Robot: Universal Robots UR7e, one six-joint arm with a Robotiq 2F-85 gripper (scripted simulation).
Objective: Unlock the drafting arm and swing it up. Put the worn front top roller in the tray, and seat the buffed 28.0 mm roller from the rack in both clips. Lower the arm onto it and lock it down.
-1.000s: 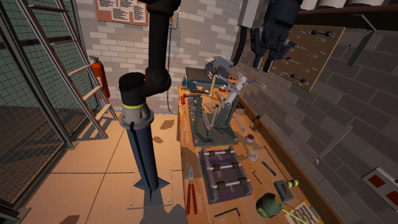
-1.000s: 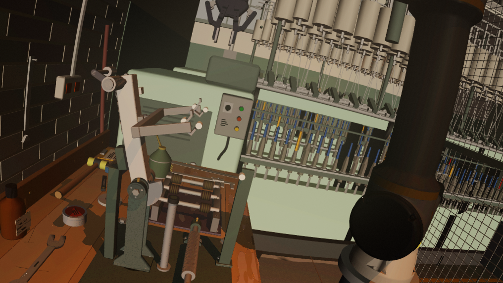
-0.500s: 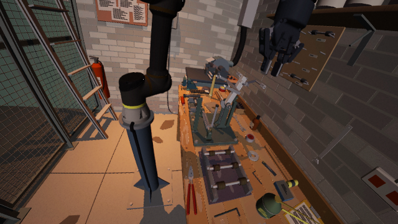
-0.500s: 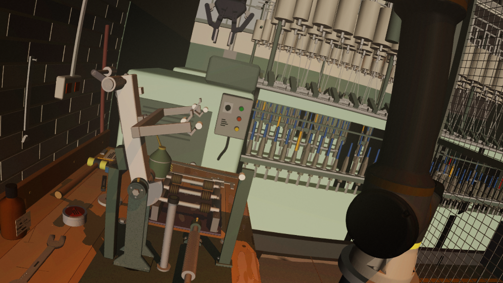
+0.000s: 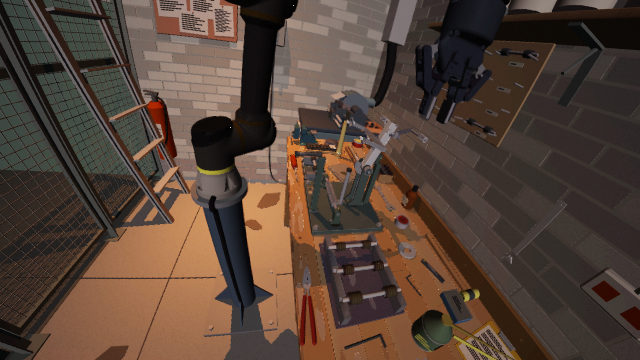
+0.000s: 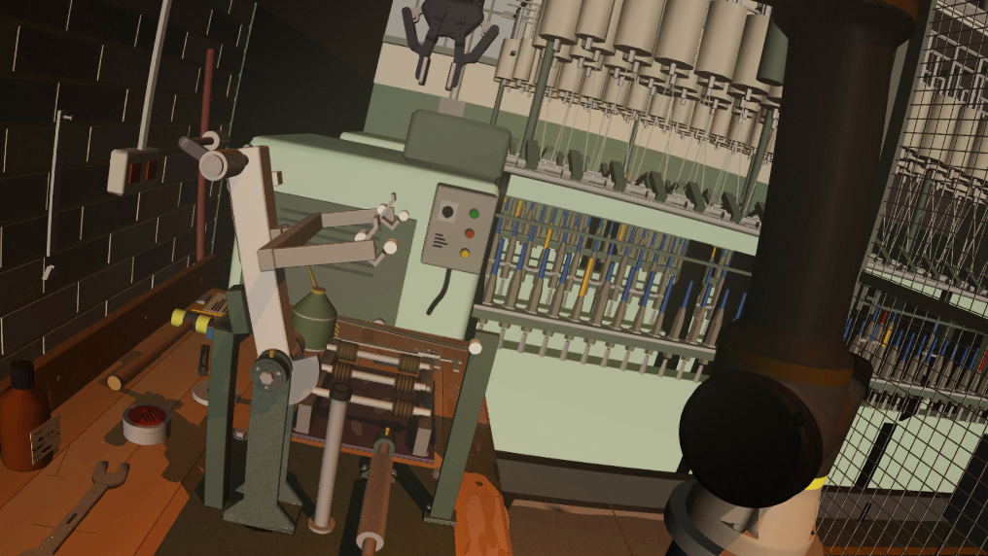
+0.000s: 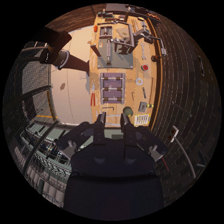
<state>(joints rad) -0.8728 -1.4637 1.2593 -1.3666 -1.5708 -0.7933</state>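
Note:
The rack [image 5: 363, 286] [image 7: 112, 88] lies on the bench far below my gripper [image 5: 437, 110] [image 6: 437, 74] [image 7: 113, 118] and holds three rollers side by side across its rails. My gripper hangs high above the near end of the bench, partly open and empty. The drafting arm [image 5: 378, 145] [image 6: 257, 248] stands swung up on its green stand [image 5: 345, 200] [image 7: 115, 52], its knurled lock handle [image 6: 222, 163] at the top. The clip frame [image 6: 325, 242] juts out from the arm with nothing in its clips. A tray [image 7: 105, 31] with a roller in it sits at the far end of the bench.
Behind the bench runs a dark brick wall with a pegboard [image 5: 505, 90]. On the bench lie red pliers [image 5: 307, 310], a green oil can [image 5: 431, 330], tape rolls [image 5: 407, 249], a brown bottle [image 6: 24, 421] and a wrench [image 6: 76, 507]. The robot's pedestal [image 5: 230, 250] stands on the floor to the left.

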